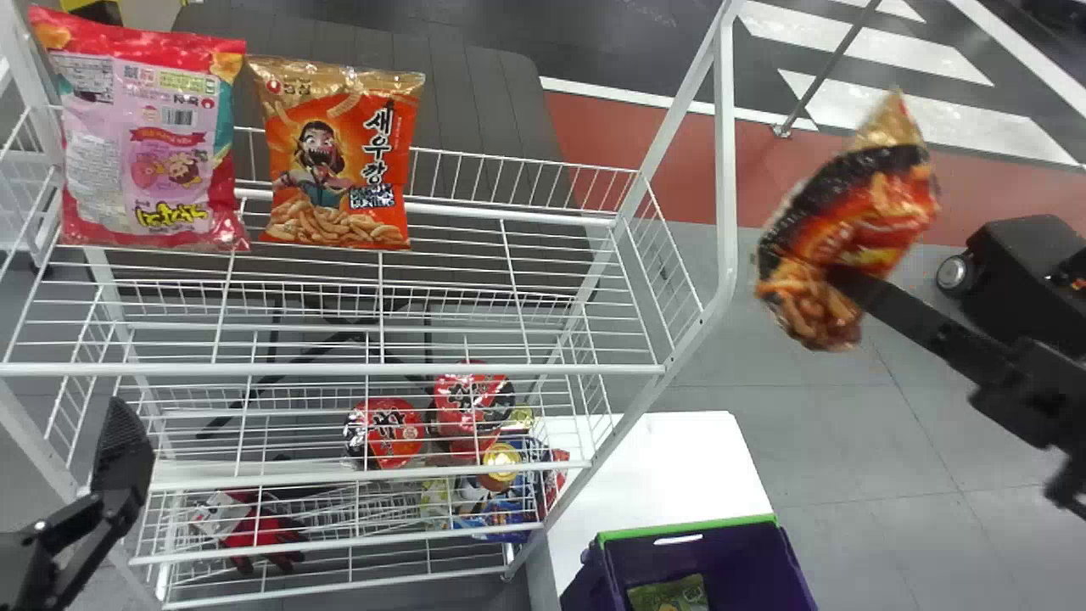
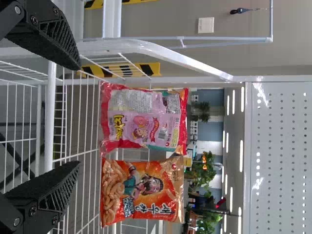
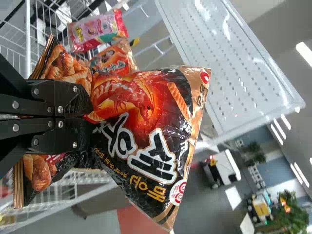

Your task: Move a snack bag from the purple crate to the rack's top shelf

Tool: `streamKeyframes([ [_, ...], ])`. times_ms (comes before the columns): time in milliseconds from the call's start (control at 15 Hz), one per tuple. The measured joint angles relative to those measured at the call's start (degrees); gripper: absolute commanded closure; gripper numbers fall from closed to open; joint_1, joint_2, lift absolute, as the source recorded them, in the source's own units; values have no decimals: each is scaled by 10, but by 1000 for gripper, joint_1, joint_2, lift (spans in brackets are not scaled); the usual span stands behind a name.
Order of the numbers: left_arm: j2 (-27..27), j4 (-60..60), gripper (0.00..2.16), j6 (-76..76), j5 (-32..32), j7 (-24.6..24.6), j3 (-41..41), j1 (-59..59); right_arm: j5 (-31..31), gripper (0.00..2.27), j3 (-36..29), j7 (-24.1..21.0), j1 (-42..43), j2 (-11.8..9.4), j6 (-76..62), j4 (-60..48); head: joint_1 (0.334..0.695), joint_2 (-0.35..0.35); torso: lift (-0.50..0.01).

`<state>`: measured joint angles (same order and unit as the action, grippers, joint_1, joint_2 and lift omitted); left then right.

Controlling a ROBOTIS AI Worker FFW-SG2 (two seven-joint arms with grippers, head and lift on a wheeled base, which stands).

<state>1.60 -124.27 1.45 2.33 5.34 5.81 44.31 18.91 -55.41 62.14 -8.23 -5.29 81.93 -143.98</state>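
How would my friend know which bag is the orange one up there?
Find the white wire rack, then its top shelf, where two snack bags stand side by side. The orange snack bag is on the robot's right. It has a gold top strip and curly snacks pictured below, while the neighbouring bag is pink with red edges.

The snack bag [image 3: 141, 107] is glossy, crinkled plastic film that throws back sharp little highlights, and the pink bag [image 1: 170, 144] and the orange bag [image 1: 339, 161] have the same slick, creased shine. From where I stand, the rack [image 1: 322, 370] looks like smooth white-coated metal wire and tubing with a soft sheen, while the purple crate [image 1: 751, 560] is smooth, hard plastic. The black left fingers [image 2: 58, 192] look matt and rough with ribbing, and the perforated white panel [image 2: 282, 156] has a smooth, lightly glossy face.
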Motion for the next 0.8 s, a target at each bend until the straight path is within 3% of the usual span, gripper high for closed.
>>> streamKeyframes([
  [400, 0, -4, 134, -14, 7, 5, 5, -1, -59, 1649, 219, -75, 18, 49, -154, 41, 695, -118, 2],
  [600, 0, 0, 130, -17, 10, 6, 5, -4, -64, 1642, 302, -133, 20, 53, -281, 120, 695, -77, 2],
  [800, 0, 5, 130, -22, 10, 6, 6, -9, -70, 1642, 368, -159, 21, 53, -427, 210, 695, -32, 2],
])
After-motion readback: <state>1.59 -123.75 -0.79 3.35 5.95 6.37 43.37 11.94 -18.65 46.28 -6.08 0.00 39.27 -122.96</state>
